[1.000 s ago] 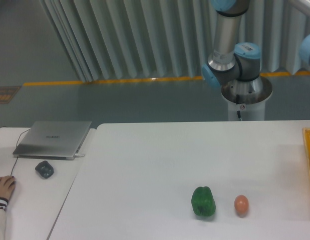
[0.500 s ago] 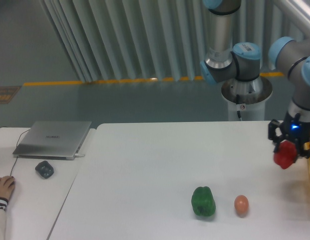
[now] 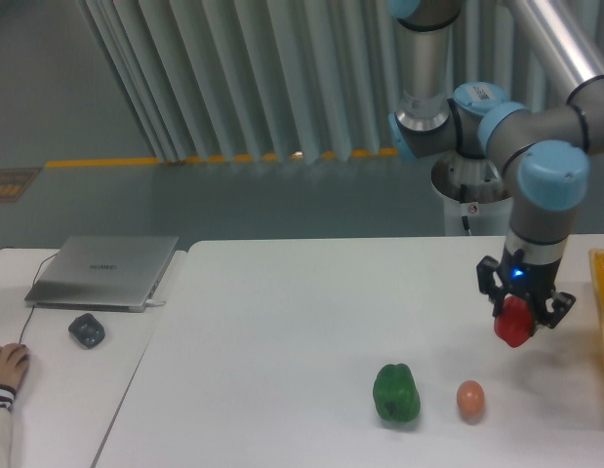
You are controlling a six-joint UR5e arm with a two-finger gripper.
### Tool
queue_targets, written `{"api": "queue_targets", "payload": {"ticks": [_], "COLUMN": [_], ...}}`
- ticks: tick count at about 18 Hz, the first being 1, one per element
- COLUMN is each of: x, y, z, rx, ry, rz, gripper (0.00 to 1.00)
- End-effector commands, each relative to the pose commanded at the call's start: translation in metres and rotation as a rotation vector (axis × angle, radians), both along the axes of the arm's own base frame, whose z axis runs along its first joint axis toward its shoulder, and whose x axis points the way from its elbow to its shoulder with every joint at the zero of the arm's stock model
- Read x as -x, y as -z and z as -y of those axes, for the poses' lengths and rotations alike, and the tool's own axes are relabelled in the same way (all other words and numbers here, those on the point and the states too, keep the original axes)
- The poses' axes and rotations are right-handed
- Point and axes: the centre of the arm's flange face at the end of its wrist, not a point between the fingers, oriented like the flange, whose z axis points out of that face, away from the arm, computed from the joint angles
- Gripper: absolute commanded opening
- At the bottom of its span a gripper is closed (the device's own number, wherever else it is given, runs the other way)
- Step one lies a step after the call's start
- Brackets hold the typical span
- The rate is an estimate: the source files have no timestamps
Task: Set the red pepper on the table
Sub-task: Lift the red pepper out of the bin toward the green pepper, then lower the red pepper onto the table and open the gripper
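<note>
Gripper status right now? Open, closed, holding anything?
Gripper: closed on the small glossy red bell pepper, held in the air above the large white table.

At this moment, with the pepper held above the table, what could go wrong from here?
The gripper holds the red pepper clear of the table; released from there, the rounded pepper may roll, perhaps toward the right edge. The egg and green pepper lie just in front and to the left, so a descent drifting that way could knock them. The fingers seem to grip only the pepper's top, so it might slip early.
</note>
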Motion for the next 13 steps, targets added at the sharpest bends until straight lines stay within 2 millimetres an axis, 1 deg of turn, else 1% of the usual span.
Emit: {"api": "queue_targets", "payload": {"ticks": [2, 4, 8, 10, 12, 13], "x": [-0.011, -0.022, -0.025, -0.037, -0.040, -0.041], "y": [0.004, 0.015, 0.025, 0.039, 0.041, 0.041], "z": [-0.006, -0.013, -0.014, -0.011, -0.011, -0.012], "rx": [-0.013, -0.011, 0.015, 0.036, 0.040, 0.041], "ry": [-0.002, 0.000, 0.006, 0.016, 0.020, 0.024], "rz": [-0.013, -0.031, -0.032, -0.009, -0.007, -0.008], "gripper": [0.49, 0.49, 0.49, 0.49, 0.51, 0.54]}}
